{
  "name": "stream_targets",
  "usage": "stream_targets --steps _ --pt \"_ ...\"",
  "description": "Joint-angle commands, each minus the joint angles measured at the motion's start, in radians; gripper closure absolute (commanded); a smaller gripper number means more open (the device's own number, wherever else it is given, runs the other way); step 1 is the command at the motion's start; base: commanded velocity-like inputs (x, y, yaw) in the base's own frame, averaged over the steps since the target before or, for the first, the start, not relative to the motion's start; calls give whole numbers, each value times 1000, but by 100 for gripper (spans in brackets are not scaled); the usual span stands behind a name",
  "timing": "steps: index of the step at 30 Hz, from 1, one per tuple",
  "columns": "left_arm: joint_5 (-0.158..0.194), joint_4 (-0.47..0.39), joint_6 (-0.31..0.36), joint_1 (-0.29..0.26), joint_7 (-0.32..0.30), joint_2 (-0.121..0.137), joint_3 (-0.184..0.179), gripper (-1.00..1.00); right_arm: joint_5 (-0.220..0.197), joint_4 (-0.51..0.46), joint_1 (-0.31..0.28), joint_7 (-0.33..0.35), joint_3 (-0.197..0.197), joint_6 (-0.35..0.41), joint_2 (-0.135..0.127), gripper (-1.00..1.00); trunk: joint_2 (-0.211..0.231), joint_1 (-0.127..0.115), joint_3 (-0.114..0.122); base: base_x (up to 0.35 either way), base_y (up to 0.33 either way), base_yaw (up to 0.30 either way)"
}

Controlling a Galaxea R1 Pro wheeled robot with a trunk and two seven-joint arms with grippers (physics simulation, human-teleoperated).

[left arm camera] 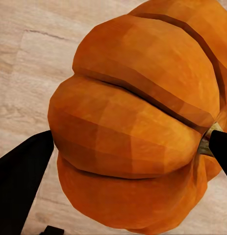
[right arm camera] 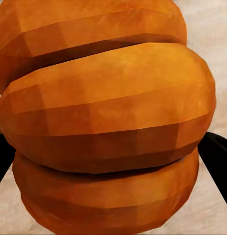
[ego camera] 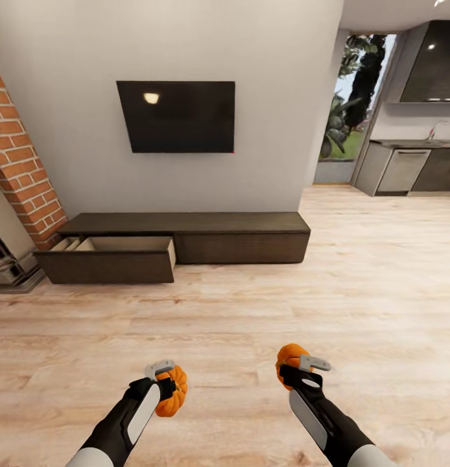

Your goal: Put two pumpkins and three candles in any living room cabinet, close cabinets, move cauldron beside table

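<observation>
Orange pumpkins fill both grips: left end effector pinches one pumpkin, right end effector another.

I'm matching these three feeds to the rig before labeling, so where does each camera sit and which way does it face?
Head view: on the robot's head, looking forward and down at the cabinet; both forearms show, the left gripper and right gripper each clamping a pumpkin.
Left wrist view: on the left arm, looking along its dark fingers at the left pumpkin.
Right wrist view: on the right arm, at the right pumpkin.
Shared: pumpkins, wood floor.
</observation>
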Motion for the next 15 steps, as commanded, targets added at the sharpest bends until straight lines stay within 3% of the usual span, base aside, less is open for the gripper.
stream_targets --steps 1,11,15 --pt "9 -1 2 -1 9 0 -4 100 0 -3 -1 -9 6 5 -2 100 -1 0 -1 271 210 281" --pt "10 -1 1 -1 9 0 -4 100 0 -3 -1 -8 6 5 -2 100 -1 0 -1 287 193 281" --pt "11 -1 1 -1 9 0 -4 100 0 -3 -1 -7 6 5 -2 100 -1 0 -1 261 228 132"
